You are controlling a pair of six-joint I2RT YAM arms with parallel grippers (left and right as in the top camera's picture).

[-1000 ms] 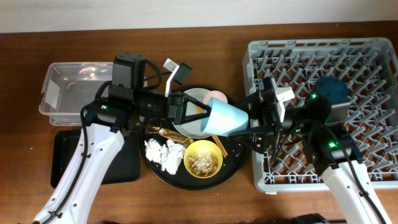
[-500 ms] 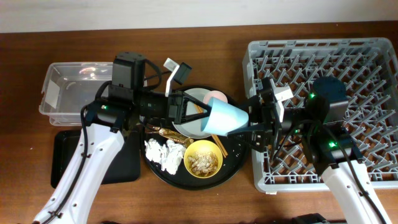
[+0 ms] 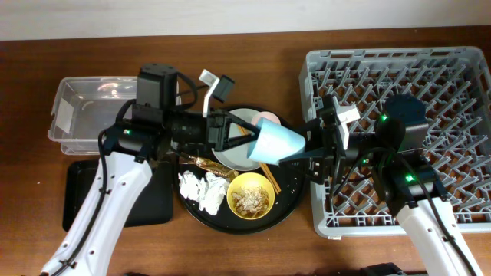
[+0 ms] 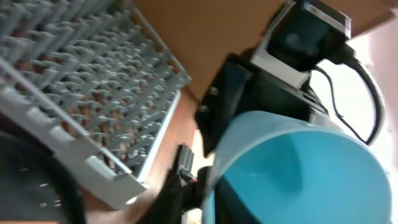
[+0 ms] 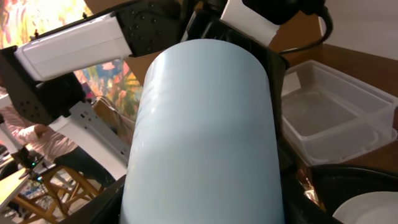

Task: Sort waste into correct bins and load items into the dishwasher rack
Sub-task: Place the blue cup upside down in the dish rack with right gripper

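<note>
Now, cup: small light-blue plastic cup (image 3: pixel 280 143), smooth-walled, held sideways in the air above the large round black tray (image 3: pixel 291 195), mouth facing left.
Right gripper (image 3: pixel 311 149): clamped on the cup's base.
Left gripper (image 3: pixel 230 132): at the cup's rim, grip unclear.
Tray contents: yellow bowl (image 3: pixel 265 211) of beige flaky scraps (image 3: pixel 250 201), crumpled white tissues (image 3: pixel 202 188), pale round plate (image 3: pixel 234 153).

The small light-blue cup (image 3: pixel 280 142) hangs sideways, mouth leftward, just left of the large grey lattice rack (image 3: pixel 430 69). Nearer, a yellow bowl (image 3: pixel 251 195) holds beige flaky scraps (image 3: pixel 252 201), with crumpled white tissues (image 3: pixel 202 189) to its left. The clear plastic tub (image 3: pixel 84 111) sits far left and the shallow black tray (image 3: pixel 84 195) near left.
</note>
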